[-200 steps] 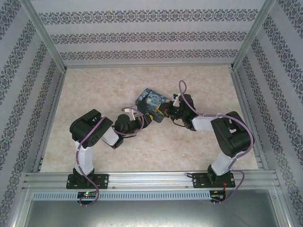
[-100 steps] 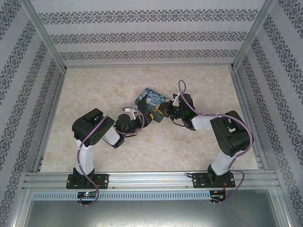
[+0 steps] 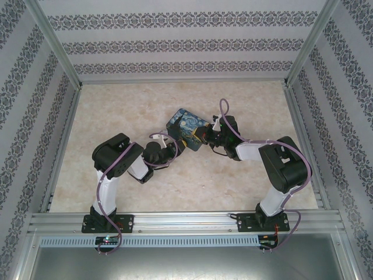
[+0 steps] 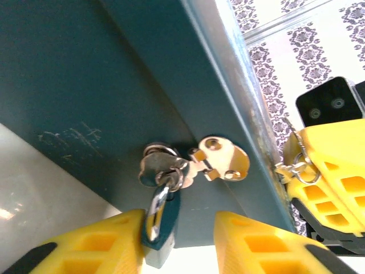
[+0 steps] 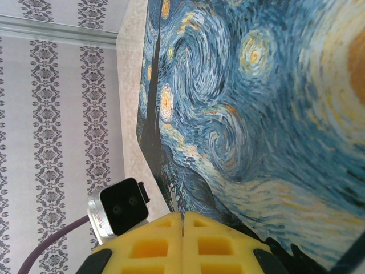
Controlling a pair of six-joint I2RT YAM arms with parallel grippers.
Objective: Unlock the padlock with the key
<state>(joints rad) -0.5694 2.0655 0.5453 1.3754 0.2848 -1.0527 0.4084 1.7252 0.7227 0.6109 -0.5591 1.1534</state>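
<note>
I am looking at the box (image 3: 186, 127) from above. It lies a little beyond the middle of the table (image 3: 116, 116), and both arms meet at it. The left gripper (image 4: 179, 220) comes to the box from 7 o'clock, the right gripper (image 5: 183, 217) from 4 o'clock.

Against the frame of one second ago, the left arm has shifted a little toward 3 o'clock. Its elbow now stands closer to the box, and the wrist is pushed nearer to the box's near edge. The box and the right arm lie as they did.

In the left wrist view, the padlock (image 4: 164, 251) hangs at 6 o'clock from the staple (image 4: 159, 162) on the dark side of the box. Its shackle (image 4: 155, 208) goes through the staple, and the hasp (image 4: 219, 160) is just beside, at 3 o'clock. The padlock body is between the two yellow fingers. It touches the finger (image 4: 114, 245) at 9 o'clock, but bright space shows between it and the other finger. So the left jaws stand apart and do not clamp the padlock.

The right gripper's fingers are pressed together with no gap. In its own wrist view a thin dark sliver sticks out from between them toward 12 o'clock. In the left wrist view, at 3 o'clock, small silvery metal sits at that gripper's tip. I take this for the key (image 4: 292, 167), pinched by the right gripper, near the hasp but apart from the padlock.
</note>
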